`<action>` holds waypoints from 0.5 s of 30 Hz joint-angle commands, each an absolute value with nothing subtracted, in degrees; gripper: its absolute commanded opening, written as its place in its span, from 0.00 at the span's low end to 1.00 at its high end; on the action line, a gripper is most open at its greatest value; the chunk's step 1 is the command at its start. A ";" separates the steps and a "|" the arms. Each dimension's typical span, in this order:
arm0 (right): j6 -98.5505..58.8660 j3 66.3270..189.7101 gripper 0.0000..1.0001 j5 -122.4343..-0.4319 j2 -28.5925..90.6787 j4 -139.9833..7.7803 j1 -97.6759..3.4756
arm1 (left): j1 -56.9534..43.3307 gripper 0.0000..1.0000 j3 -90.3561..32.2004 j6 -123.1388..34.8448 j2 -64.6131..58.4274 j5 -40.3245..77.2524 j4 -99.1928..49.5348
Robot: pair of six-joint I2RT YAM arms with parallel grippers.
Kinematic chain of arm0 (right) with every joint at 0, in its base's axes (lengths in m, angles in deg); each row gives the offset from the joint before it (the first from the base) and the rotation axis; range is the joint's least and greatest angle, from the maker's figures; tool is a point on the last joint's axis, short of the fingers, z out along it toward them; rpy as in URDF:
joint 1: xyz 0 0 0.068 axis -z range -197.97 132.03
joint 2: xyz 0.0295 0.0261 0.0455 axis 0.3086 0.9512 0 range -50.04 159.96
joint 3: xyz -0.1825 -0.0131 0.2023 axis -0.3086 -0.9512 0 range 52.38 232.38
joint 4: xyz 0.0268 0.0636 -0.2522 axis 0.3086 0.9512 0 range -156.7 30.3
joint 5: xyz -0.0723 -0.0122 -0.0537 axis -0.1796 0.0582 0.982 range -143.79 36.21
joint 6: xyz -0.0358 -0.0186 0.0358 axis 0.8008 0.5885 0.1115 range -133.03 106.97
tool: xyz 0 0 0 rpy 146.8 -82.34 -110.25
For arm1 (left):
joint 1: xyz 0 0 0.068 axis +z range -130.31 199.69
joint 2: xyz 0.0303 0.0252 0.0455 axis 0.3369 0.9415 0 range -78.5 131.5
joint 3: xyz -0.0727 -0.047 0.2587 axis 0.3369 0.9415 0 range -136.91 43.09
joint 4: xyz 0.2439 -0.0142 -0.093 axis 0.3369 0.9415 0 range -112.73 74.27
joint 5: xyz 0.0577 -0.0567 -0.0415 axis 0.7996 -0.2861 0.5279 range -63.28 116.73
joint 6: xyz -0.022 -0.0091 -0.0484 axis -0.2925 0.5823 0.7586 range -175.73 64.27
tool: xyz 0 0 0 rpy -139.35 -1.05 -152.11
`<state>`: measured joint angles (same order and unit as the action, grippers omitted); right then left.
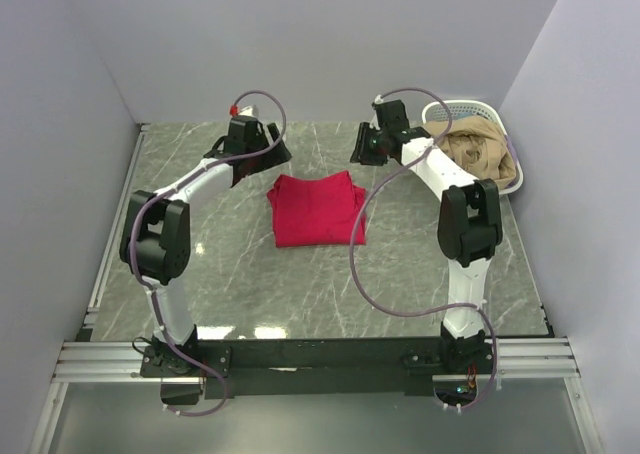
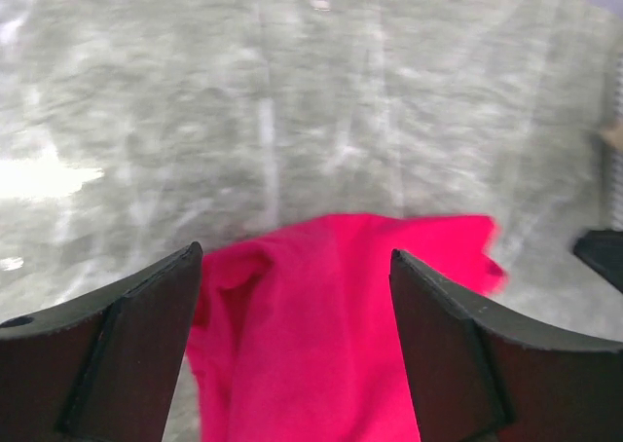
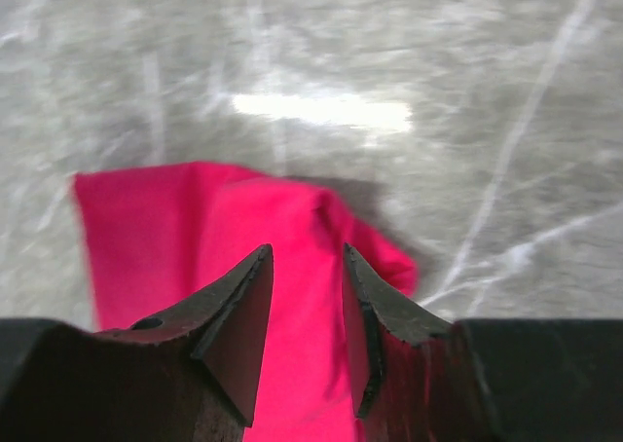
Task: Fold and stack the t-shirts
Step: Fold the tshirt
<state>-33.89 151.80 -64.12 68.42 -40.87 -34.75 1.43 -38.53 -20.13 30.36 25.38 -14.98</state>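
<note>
1. Starting at the bottom of the overhead view, a metal rail (image 1: 320,359) carries both arm bases. Looping cables hide part of the mounts.
2. Above it, a broad band of marbled table (image 1: 230,284) runs between the side walls, crossed by the arms, up to the cloth.
3. At the centre lies the red t-shirt (image 1: 318,209), folded into a rough rectangle and flat on the table. Its near edge is fairly straight and its far corners flare outward. I cannot tell how many layers sit underneath.
4. The left gripper (image 2: 296,257) hangs just past the shirt's upper-left corner. Its fingers are spread wide, with nothing between them. In its own camera the shirt's far edge shows in the gap, and the rest is cut off at the bottom of the frame.
5. The right gripper (image 3: 307,252) hangs off the shirt's upper-right corner. Its fingers are parted by a narrow gap and are not clamped on the cloth. That view is blurred.
6. At the upper right a white lattice basket (image 1: 468,105) sits against the right wall. It is mostly hidden by a heap of tan cloth (image 1: 480,154) and by the right arm, and I cannot make out what the cloth is.
7. Grey walls (image 1: 320,44) close in the left, far and right sides, with a bare strip of table before the far one.
</note>
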 commanded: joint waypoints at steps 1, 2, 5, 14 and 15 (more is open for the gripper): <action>-33.68 150.66 0.42 -72.31 63.08 -43.57 -35.64 | 0.97 0.84 -37.25 -18.56 25.74 13.39 -21.04; -34.64 148.99 0.42 -74.16 62.99 -44.97 -35.99 | 0.79 0.84 -36.63 -17.85 25.83 11.02 -22.27; -36.05 147.31 0.42 -79.19 64.21 -46.74 -36.43 | 0.27 0.84 -34.79 -15.74 27.40 4.15 -26.40; -37.55 148.01 0.42 -83.76 71.06 -47.45 -37.31 | 0.00 0.84 -28.45 -11.96 32.32 1.85 -32.30; -37.55 148.53 0.42 -84.20 72.12 -47.01 -37.22 | 0.09 0.84 -28.45 -11.96 32.85 2.03 -32.48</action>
<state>-36.67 147.43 -81.12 68.26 -46.14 -37.15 -0.08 -29.31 -13.60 30.64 3.94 -27.98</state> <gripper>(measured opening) 0.418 0.839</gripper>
